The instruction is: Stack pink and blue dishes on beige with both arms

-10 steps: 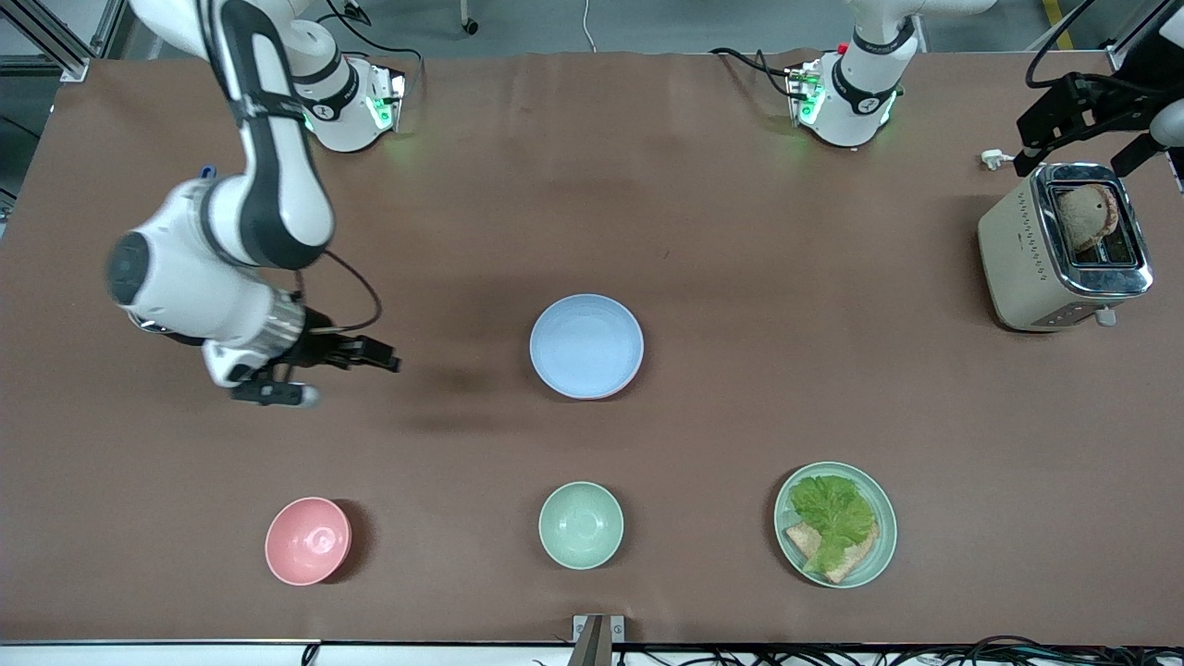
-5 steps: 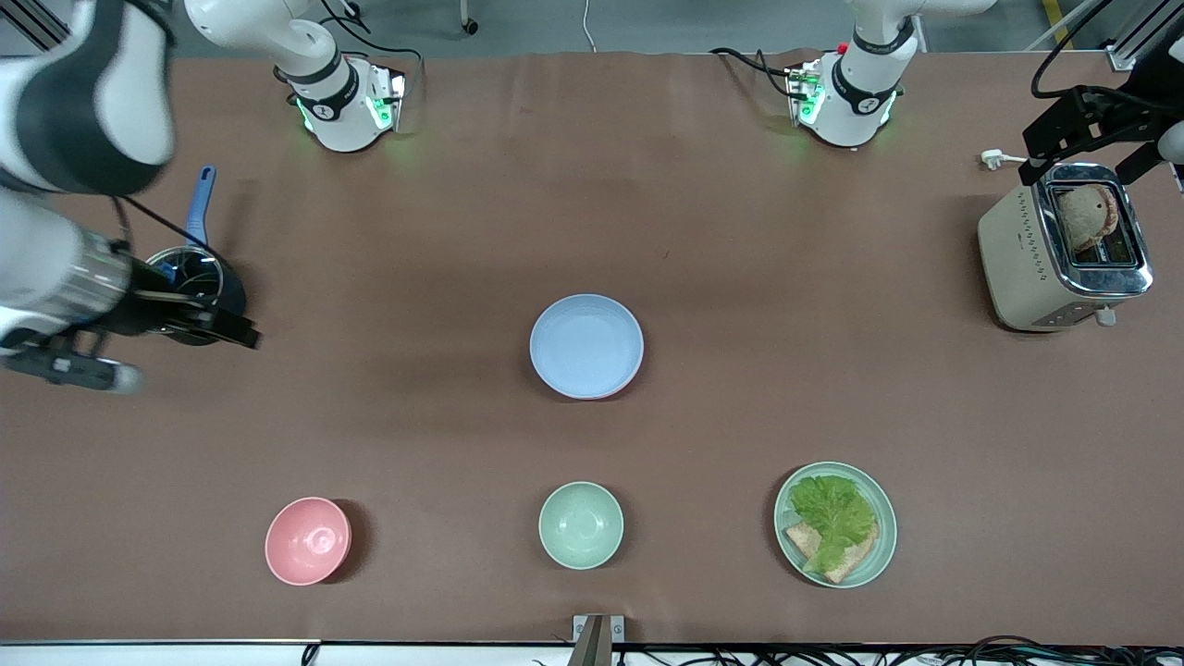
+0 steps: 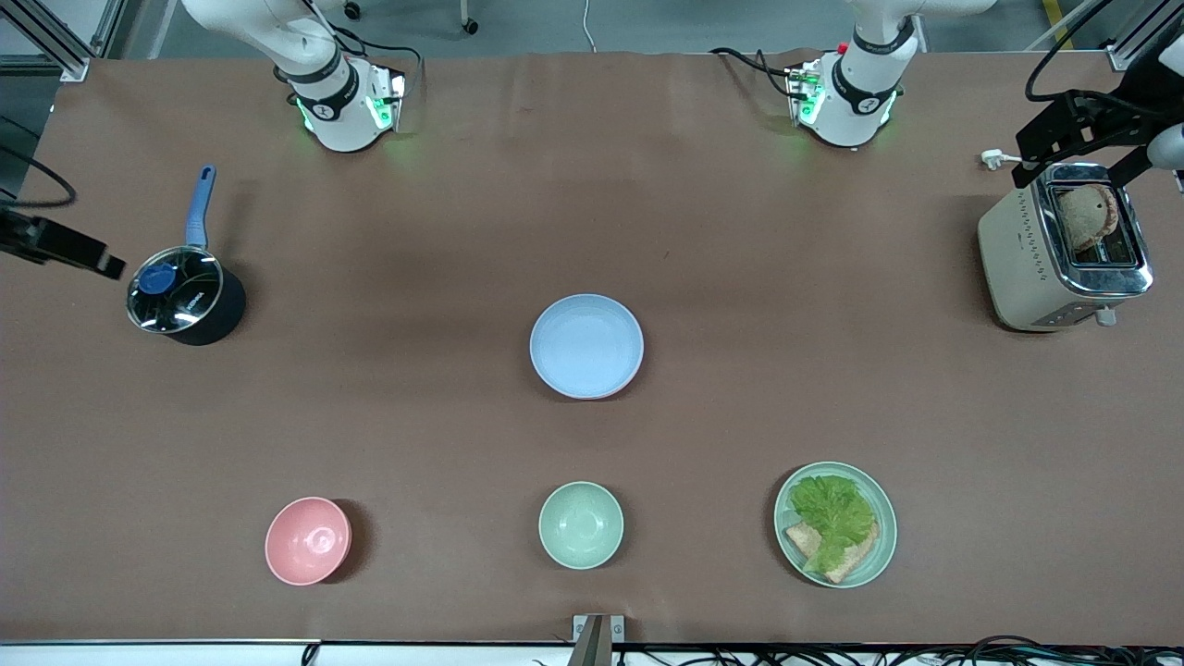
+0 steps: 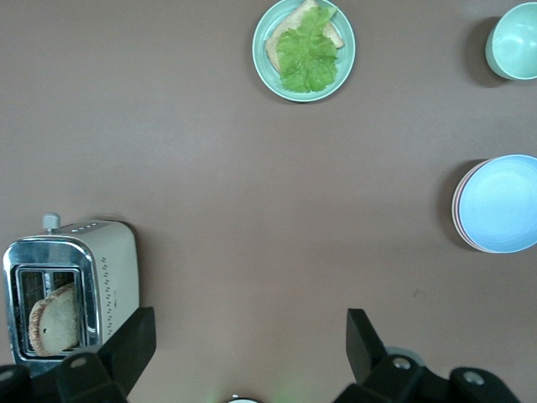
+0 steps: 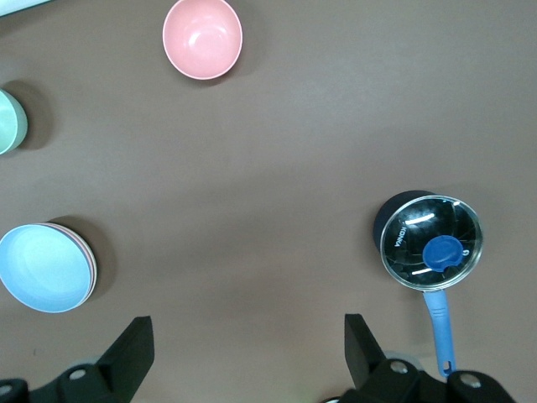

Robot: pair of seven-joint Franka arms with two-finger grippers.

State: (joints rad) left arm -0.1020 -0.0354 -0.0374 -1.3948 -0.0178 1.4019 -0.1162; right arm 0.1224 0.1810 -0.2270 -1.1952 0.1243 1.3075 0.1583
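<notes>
A pale blue plate [image 3: 586, 345] lies at the middle of the table, on top of a stack. The pink plate's rim [image 4: 457, 206] shows just under it in the left wrist view, and the same pink rim [image 5: 91, 262] shows in the right wrist view. The beige plate is hidden. My left gripper [image 3: 1082, 153] hangs open and empty high over the toaster [image 3: 1064, 245]. My right gripper [image 3: 65, 248] is up at the right arm's end of the table beside a pot, open and empty in the right wrist view [image 5: 249, 353].
A black pot [image 3: 183, 298] with glass lid and blue handle stands at the right arm's end. Nearest the front camera are a pink bowl [image 3: 308, 540], a pale green bowl [image 3: 580, 524] and a green plate [image 3: 881, 555] with lettuce and bread. The toaster holds a bread slice.
My right arm has swung away from the middle of the table toward its own end and risen, uncovering the pot. The left gripper has barely moved. The plates have not moved.
</notes>
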